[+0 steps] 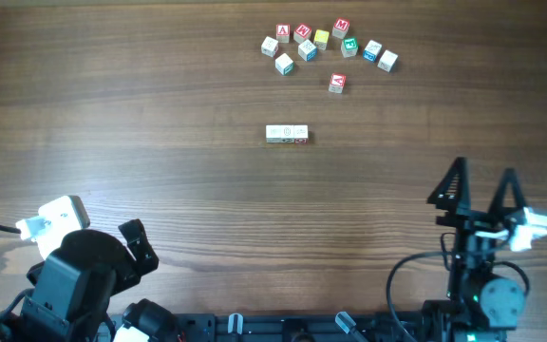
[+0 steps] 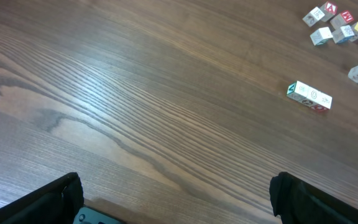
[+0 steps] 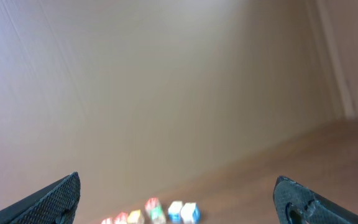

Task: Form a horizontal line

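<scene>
The horizontal line point(image 1: 287, 134) is a short row of three pale cubes set edge to edge at mid-table, with a small red mark at its right end; the left wrist view shows it at the right point(image 2: 309, 96). My left gripper point(image 1: 131, 249) rests at the near left, open and empty, far from the row. In its own view the left gripper point(image 2: 176, 199) has bare wood between its fingers. My right gripper point(image 1: 482, 185) stands open at the near right, tips pointing away. The right gripper point(image 3: 176, 202) holds nothing.
Several loose letter cubes point(image 1: 323, 43) lie scattered at the far side, with one red-marked cube point(image 1: 337, 84) nearer the row. They appear blurred low in the right wrist view point(image 3: 160, 213) and at the top right of the left wrist view point(image 2: 340, 28).
</scene>
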Motion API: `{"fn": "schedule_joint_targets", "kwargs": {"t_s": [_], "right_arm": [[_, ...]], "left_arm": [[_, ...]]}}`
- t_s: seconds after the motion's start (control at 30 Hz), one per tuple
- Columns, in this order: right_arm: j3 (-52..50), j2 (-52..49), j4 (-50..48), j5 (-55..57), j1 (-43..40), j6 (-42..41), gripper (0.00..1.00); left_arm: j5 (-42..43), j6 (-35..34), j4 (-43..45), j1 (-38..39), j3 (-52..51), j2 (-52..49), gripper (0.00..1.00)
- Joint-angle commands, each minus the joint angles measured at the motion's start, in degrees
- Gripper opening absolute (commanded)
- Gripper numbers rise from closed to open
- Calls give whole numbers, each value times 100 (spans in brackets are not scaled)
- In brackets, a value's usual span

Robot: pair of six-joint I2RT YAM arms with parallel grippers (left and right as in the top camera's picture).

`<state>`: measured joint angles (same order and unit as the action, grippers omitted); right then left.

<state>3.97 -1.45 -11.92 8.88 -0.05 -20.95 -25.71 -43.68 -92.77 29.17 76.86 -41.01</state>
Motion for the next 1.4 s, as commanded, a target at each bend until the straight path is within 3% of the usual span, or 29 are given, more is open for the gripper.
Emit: {"fn": "schedule_joint_targets", "kwargs": {"t_s": [0.0, 0.2, 0.27, 0.4, 0.87, 0.97, 1.07, 1.13, 1.3, 1.37], "right_arm": [[-369, 127, 39, -212, -31, -188, 100], [-367, 131, 1045, 31, -31, -155, 100], [-367, 131, 1075, 7, -31, 240, 100], [-367, 125, 1073, 7, -31, 2616, 100], [-367, 103, 1073, 4, -31, 2695, 100], [-367, 103, 1073, 7, -31, 2695, 100], [-367, 103, 1073, 7, -31, 2697, 100], [-367, 103, 1071, 7, -31, 2695, 100], [-367, 103, 1073, 4, -31, 2697, 100], [-367, 103, 1071, 4, -31, 2695, 100]], "left_arm": [[-74, -68, 13, -20, -4, 15, 100], [-74, -68, 13, -20, -4, 15, 100], [-74, -68, 13, -20, -4, 15, 100], [-74, -68, 13, -20, -4, 15, 100], [-140, -28, 203, 13, -166, 129, 100], [-107, 229, 1010, -260, -1056, 588, 100], [767, 1735, 2789, -813, -2450, 1578, 100], [1624, 2352, 3759, -1467, -3560, 2608, 100], [2184, 2865, 5320, -2173, -5388, 3827, 100], [2299, 2855, 6620, -2238, -6312, 4085, 100]]}}
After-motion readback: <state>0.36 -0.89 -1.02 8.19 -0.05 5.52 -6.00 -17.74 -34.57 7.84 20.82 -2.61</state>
